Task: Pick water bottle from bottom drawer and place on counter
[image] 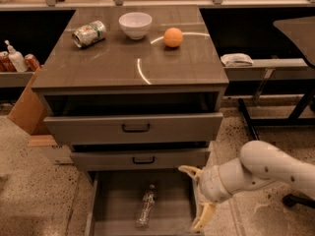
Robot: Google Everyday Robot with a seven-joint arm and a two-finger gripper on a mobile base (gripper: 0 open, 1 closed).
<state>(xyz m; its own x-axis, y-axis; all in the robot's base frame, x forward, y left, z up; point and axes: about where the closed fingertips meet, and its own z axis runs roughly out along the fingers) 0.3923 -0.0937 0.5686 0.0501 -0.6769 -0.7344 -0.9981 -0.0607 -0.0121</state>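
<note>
The water bottle [146,205] lies lengthwise in the open bottom drawer [110,210], a clear crinkled bottle with its dark cap pointing away from me. My gripper [196,197] hangs at the drawer's right edge, to the right of the bottle and apart from it. Its two pale yellow fingers [204,217] are spread wide with nothing between them. The counter [108,63] is the glossy grey-brown cabinet top above the drawers.
On the counter stand a crushed green-and-white can [89,33], a white bowl [135,24] and an orange [173,37]. Two wider drawers with black handles [136,128] are partly pulled out above the bottom one. A side shelf [266,65] holds a white cloth at right; bottles and a cardboard box sit at left.
</note>
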